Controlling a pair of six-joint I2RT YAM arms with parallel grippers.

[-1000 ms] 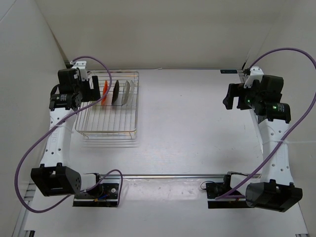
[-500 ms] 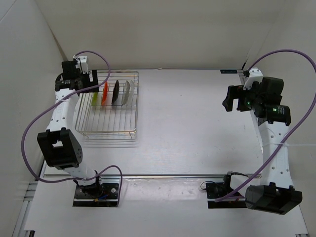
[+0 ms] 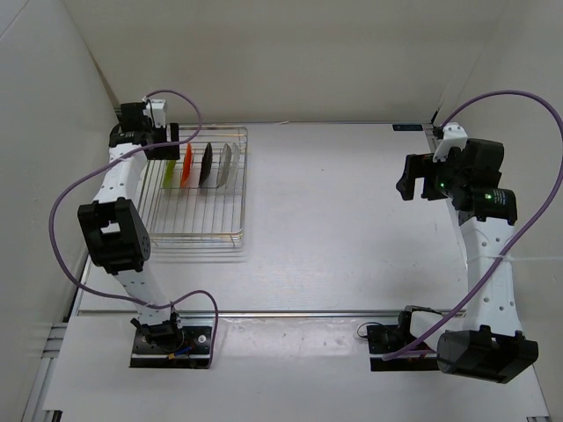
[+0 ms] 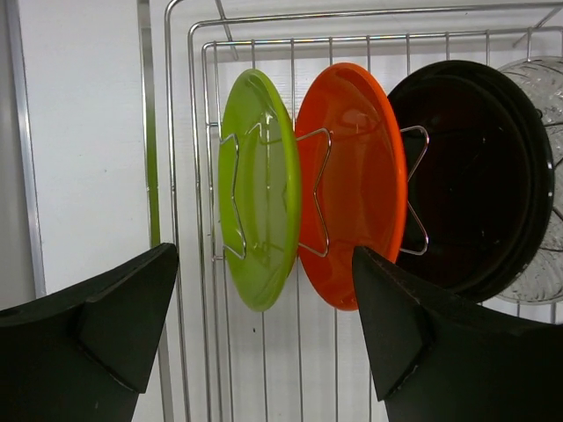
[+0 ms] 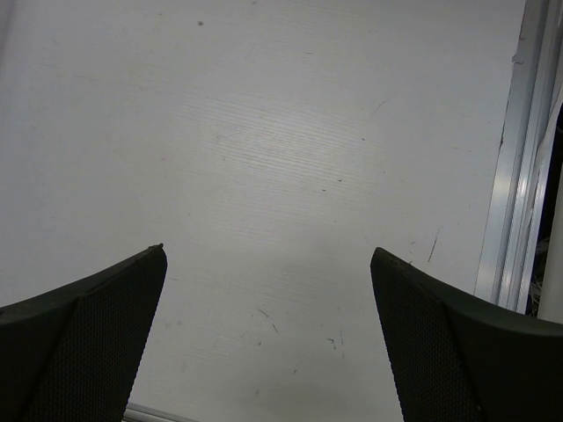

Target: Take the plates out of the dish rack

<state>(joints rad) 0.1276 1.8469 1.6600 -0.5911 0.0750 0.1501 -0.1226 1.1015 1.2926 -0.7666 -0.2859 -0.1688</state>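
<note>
Standing on edge in the far part of the dish rack (image 3: 193, 234), five plates are seen side by side, held up by wire prongs. Just outside the rack's far left corner, the left gripper (image 3: 164, 141) is held with its jaws spread wide and nothing between them. From its wrist camera the lime green plate (image 4: 259, 189) and the orange plate (image 4: 352, 185) are framed between the fingertips, apart from both. Next in the rack, to the right, come the black plate (image 4: 475, 176) and then the two clear glass plates (image 4: 538, 88), partly hidden behind the black one. Well apart from the rack, far to its right, the right gripper (image 5: 268, 251) is held wide open over the white table (image 5: 290, 132), gripping nothing.
</note>
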